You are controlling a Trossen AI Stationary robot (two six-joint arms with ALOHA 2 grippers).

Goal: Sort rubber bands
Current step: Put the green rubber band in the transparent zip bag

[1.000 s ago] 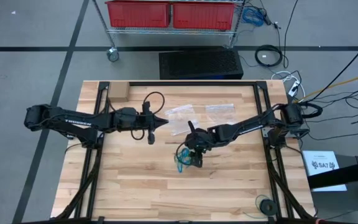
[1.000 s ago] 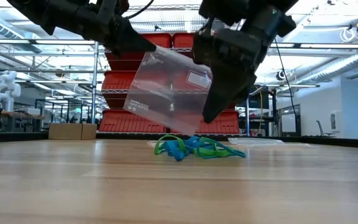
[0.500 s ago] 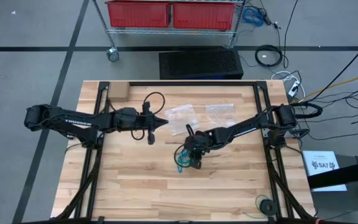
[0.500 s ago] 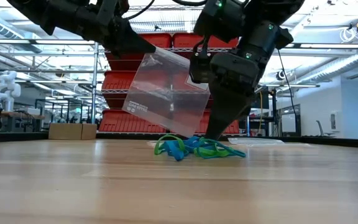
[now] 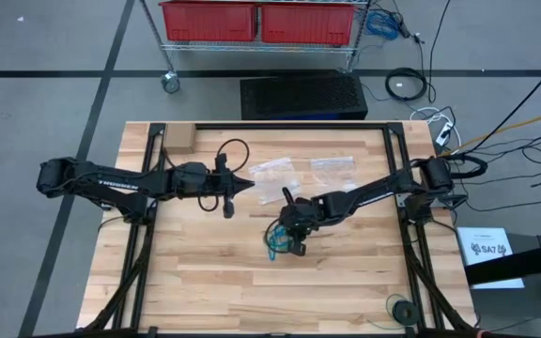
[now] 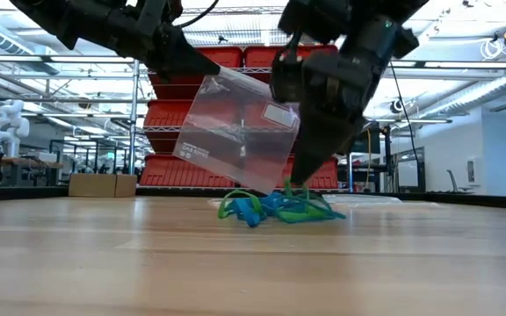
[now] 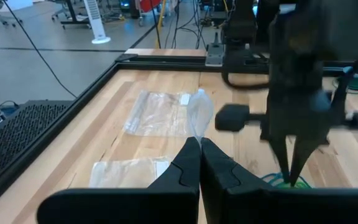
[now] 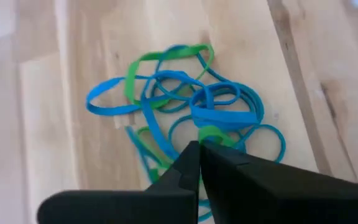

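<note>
Right gripper (image 6: pixel 299 180) pinched a green loop at edge of tangled green, teal & blue rubber bands (image 8: pixel 185 109), mid wooden table (image 5: pixel 205 272). Left gripper (image 5: pixel 249 185), fingers together, held clear plastic bag (image 6: pixel 235 132) up nearby.

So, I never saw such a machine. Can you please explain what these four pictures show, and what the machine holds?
It is a robot with two dark arms at a wooden table. One picture looks down from above, one looks level across the tabletop, and two come from cameras on the wrists. The left hand is shut on a clear bag and holds it in the air. The right hand has closed on a green band in the pile of rubber bands on the table. Two more bags lie flat farther back.
</note>
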